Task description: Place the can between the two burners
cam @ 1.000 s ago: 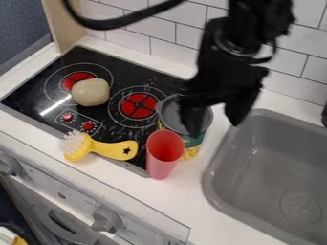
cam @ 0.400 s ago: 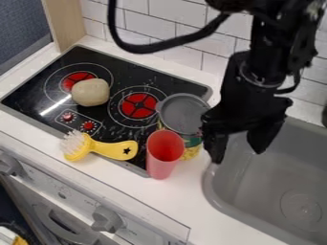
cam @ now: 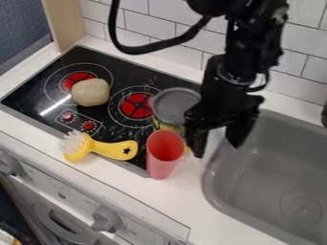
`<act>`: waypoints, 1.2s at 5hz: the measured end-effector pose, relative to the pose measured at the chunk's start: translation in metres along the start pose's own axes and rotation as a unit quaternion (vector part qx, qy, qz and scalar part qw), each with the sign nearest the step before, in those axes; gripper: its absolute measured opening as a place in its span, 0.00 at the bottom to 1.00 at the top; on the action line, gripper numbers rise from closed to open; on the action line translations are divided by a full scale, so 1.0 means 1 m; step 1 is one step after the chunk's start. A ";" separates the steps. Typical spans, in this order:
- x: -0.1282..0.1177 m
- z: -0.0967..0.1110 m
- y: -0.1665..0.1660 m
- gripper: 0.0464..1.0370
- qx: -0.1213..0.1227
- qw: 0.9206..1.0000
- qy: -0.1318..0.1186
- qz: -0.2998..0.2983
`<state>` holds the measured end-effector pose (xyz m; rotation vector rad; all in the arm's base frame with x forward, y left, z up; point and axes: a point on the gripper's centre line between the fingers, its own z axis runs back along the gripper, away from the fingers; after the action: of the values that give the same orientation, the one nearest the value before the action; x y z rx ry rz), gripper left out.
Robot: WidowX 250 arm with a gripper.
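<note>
The can (cam: 166, 127), seemingly beneath the grey pan (cam: 174, 106), awaited placement between the two burners (cam: 136, 105), the gripper (cam: 216, 150) released beside it.

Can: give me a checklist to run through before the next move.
1. Jaws of the gripper apart: ok.
2. Can between the jaws: not ok, the gap is off to its sink side.
3. Spot between the burners free: not ok, the beige lump juts in.
4. Red cup not touching the can: cannot tell.
5. Brush away from that spot: ok.
</note>
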<state>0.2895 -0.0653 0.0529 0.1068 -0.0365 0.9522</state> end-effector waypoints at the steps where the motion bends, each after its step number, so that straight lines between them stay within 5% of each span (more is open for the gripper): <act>1: 0.025 -0.003 0.012 0.96 0.006 0.999 -0.001 0.041; 6: 0.133 -0.009 0.041 0.96 0.027 0.984 -0.066 0.164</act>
<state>0.3328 0.0674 0.0573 0.2193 -0.1535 1.2749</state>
